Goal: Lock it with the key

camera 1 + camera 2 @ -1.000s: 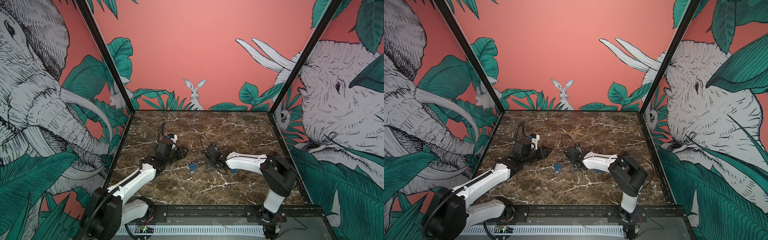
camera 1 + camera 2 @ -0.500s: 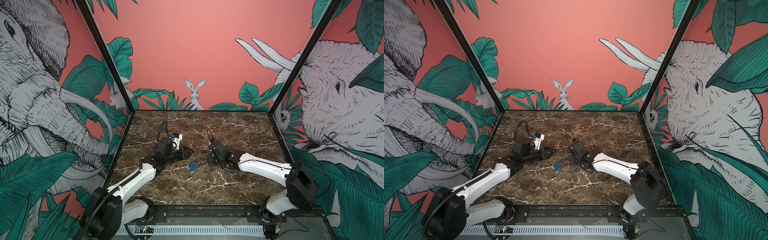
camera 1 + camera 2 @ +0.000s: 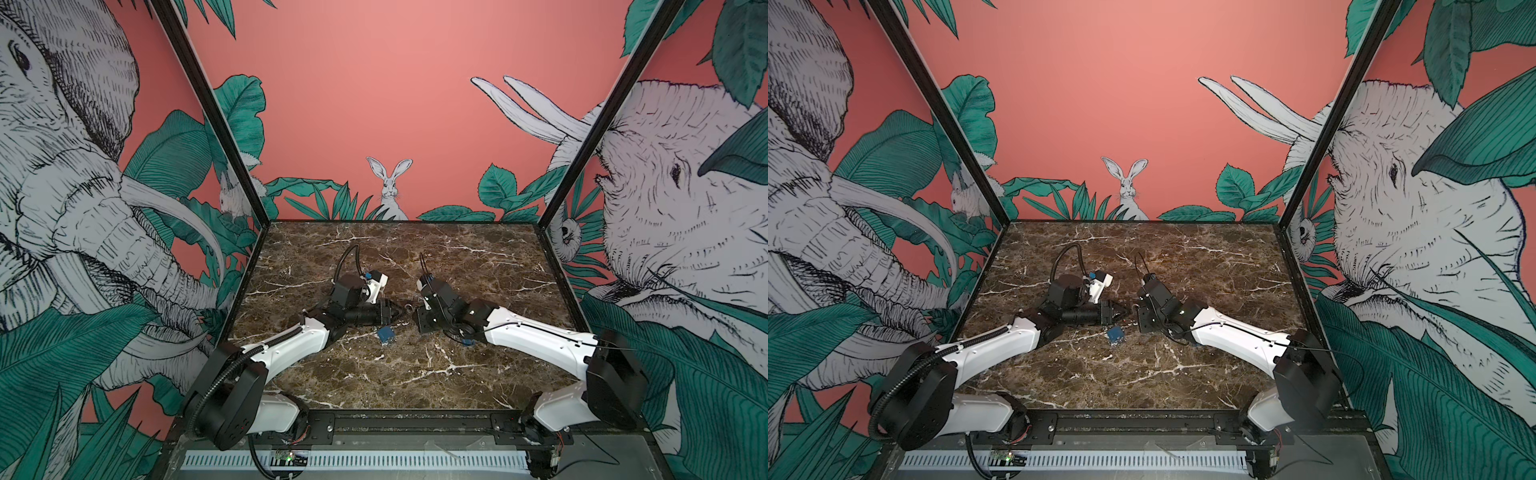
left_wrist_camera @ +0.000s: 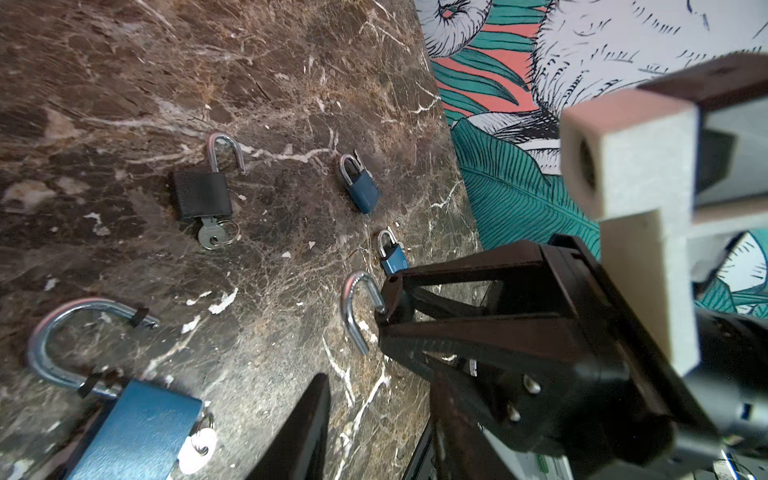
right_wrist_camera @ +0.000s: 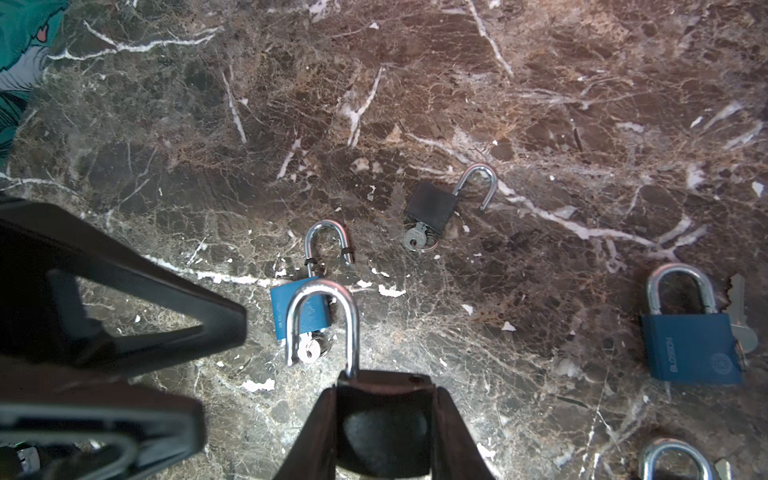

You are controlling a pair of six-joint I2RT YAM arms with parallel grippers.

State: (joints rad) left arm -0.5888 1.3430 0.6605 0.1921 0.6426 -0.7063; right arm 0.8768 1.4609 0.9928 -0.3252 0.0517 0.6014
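The right gripper [image 4: 388, 307] pinches a black padlock [image 5: 382, 419], its shackle [image 5: 353, 332] open, while the left gripper [image 3: 392, 312], fingers spread and empty, should line up squarely to press it home

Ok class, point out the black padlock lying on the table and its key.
black padlock [image 5: 430, 208]: right wrist view, on its body.
key [image 5: 414, 241]: right wrist view, on its bow.

Stereo overhead; wrist views near tabletop [image 3: 415, 374]
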